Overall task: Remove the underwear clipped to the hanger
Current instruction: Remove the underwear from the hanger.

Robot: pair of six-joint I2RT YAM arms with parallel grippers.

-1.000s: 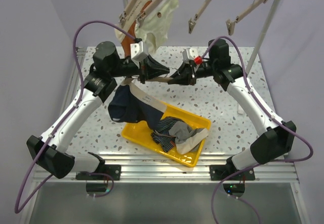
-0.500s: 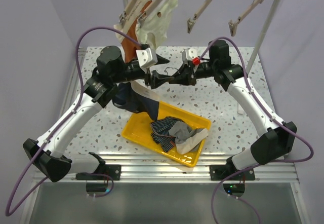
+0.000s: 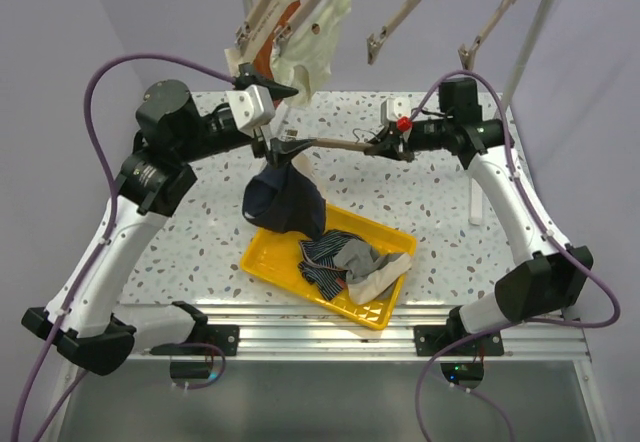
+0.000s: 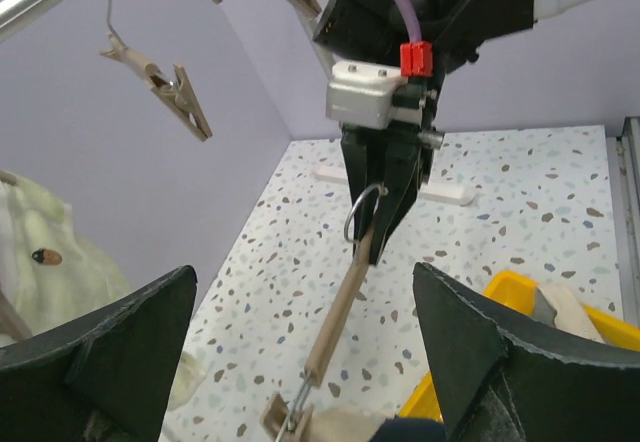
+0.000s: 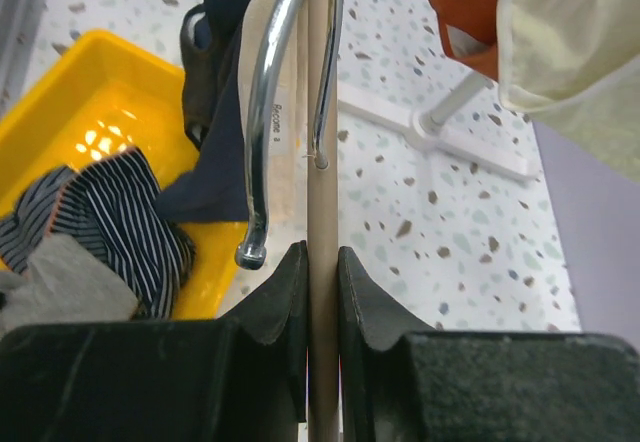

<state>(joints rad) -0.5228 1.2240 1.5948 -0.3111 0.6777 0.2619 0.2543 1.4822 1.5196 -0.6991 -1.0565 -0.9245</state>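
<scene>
Navy underwear [image 3: 283,200] dangles off wooden hanger [image 3: 335,145], right hand [image 3: 385,145] clamped on it. Left hand [image 3: 270,122] apart at 10 o'clock; shake brief into yellow tray [image 3: 390,307].

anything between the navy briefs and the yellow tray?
Nothing visible. The navy briefs hang from one end of the hanger that the right gripper clamps, just above the yellow tray's far-left rim. The left gripper is open, off the cloth. The tray already holds striped briefs and grey ones.
</scene>
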